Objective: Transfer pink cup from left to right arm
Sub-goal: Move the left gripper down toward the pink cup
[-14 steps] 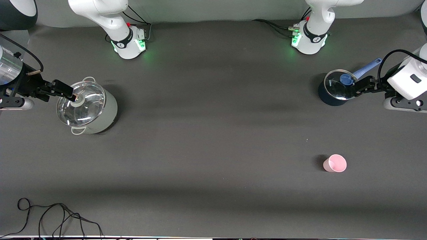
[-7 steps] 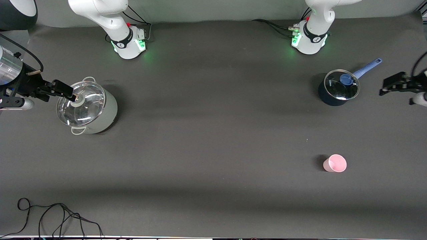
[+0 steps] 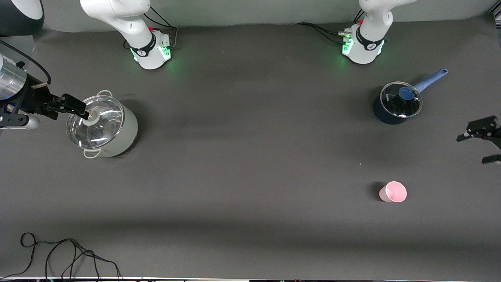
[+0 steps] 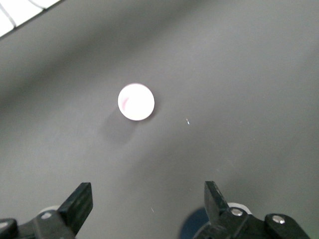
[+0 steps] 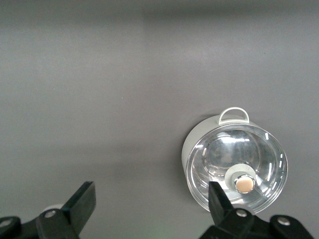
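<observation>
A small pale pink plastic cup stands upright on the dark bench. Left claw hangs spread nearby; centre it over the rim before descending. Right claw waits spread high over bare table beside the grey pot.

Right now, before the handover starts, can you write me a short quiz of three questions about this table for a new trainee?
1. True or false: the pink cup stands upright on the table, held by no fingers.
2. Which pot is nearer to the pink cup? A) the grey pot B) the blue saucepan
3. Fill in: the right gripper is over bare table beside the grey ____, and the left gripper is open over bare table.

Key: 1 true; 2 B; 3 pot
</observation>
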Robot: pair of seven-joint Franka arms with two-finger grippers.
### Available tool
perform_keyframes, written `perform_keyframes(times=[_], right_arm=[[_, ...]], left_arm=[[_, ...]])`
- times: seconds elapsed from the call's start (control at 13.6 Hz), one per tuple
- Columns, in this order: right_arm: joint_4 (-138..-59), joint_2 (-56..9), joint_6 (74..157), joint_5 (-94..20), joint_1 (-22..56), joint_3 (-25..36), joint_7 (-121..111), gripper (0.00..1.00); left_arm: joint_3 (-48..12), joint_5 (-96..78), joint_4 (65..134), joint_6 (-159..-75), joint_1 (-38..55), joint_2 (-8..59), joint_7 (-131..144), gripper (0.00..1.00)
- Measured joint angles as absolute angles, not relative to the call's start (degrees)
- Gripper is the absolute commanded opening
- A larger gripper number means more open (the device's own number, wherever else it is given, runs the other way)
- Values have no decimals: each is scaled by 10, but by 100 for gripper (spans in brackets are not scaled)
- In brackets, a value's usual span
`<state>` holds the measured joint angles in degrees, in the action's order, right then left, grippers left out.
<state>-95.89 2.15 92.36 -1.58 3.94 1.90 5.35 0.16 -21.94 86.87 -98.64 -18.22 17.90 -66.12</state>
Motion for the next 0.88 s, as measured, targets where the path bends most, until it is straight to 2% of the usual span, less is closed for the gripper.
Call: perform_keyframes(times=[0.44,0.88], right_arm=[[-959,21,923,-16,40,19,54,100],[-958,21,923,-16,40,19,55,100]], left_arm=[[2,-428,865,-1012,-275,332,-985,100],[1,-590,865,-1014,-317,478,-1278,100]])
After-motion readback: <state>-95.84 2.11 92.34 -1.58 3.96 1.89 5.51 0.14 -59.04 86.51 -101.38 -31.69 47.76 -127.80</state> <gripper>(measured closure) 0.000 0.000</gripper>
